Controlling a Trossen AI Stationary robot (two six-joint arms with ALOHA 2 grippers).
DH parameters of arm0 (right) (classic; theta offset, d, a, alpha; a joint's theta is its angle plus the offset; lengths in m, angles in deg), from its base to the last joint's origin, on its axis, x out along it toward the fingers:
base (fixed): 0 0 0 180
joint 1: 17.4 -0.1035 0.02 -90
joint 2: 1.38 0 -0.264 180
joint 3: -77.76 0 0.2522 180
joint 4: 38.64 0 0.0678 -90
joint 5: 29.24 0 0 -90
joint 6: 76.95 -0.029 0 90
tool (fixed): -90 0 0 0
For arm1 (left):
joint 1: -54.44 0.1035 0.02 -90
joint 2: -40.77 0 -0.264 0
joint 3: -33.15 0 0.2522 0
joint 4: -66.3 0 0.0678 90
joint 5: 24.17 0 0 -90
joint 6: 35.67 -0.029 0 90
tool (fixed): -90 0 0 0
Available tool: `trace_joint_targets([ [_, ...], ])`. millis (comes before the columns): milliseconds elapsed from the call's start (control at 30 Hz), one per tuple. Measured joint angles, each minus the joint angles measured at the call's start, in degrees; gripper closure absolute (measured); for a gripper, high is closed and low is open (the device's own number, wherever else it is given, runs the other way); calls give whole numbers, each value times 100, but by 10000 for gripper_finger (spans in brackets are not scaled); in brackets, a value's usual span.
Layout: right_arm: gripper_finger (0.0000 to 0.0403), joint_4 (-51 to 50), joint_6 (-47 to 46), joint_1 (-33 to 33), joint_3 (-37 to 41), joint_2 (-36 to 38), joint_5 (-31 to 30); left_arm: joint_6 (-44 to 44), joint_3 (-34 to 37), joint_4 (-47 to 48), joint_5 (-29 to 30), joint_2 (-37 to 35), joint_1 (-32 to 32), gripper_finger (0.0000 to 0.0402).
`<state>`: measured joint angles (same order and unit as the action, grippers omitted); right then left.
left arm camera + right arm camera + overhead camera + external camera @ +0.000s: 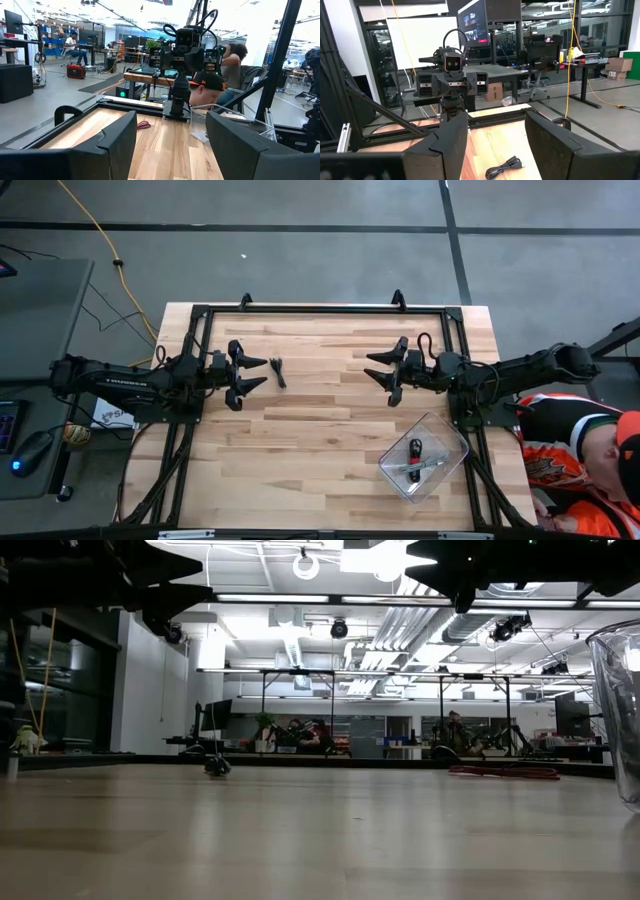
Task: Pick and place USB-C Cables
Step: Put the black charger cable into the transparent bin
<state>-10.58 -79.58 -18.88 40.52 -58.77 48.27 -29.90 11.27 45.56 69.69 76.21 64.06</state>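
My left gripper (266, 372) hovers open over the table's left half, and the black cable bundle (279, 372) lies flat on the wood just past its fingertips. The right wrist view shows that bundle (505, 167) too. My right gripper (368, 366) hangs open over the right half, facing the left one. A clear container (455, 442) near the right front corner holds a black-and-red cable (415, 448) and a silver-grey cable (421, 467). In the left wrist view, a pinkish-red cable (143, 125) lies on the table beside the right arm's base.
A black frame (320, 308) runs around the table's far and side edges. A person in orange (585, 455) sits by the right near corner, and the capped head (207, 82) shows behind the right arm. Bare wood lies between the grippers and along the near edge.
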Motion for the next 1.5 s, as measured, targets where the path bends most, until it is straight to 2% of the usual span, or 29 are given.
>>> trace_joint_targets([
  [500, 213, 0, -12, 0, 0, 0, 0, 8, 0, 1, 0, 0, -1, 183],
  [567, 213, 0, -12, 0, 0, 0, 0, 280, 0, 1, 88, 0, -4, 183],
  [667, 213, 0, -12, 0, 0, 0, 0, 957, 0, 4, 570, 0, -8, 183],
  [833, 213, 2, -13, -1, -2, 0, 0, 1320, -83, 322, 988, 1, -58, 183],
  [933, 213, 2, -14, 0, -2, 0, -2, 1499, -531, 1448, 1506, 16, -189, 183],
  [1033, 213, 3, -14, 0, -2, 0, -2, 1909, -1053, 2830, 2525, 238, -381, 183],
  [1100, 213, 4, -14, 0, -2, 0, -4, 2083, -1255, 3395, 3219, 490, -507, 183],
  [1167, 213, 4, -28, -1, -2, 0, -7, 2246, -1303, 3450, 3743, 784, -591, 183],
  [1233, 213, 4, -39, 0, -2, 0, -10, 2311, -1303, 3331, 4021, 1094, -601, 183],
  [1500, 213, 4, -50, 0, -2, 0, -13, 2680, -1303, 2290, 4104, 2600, -294, 183],
])
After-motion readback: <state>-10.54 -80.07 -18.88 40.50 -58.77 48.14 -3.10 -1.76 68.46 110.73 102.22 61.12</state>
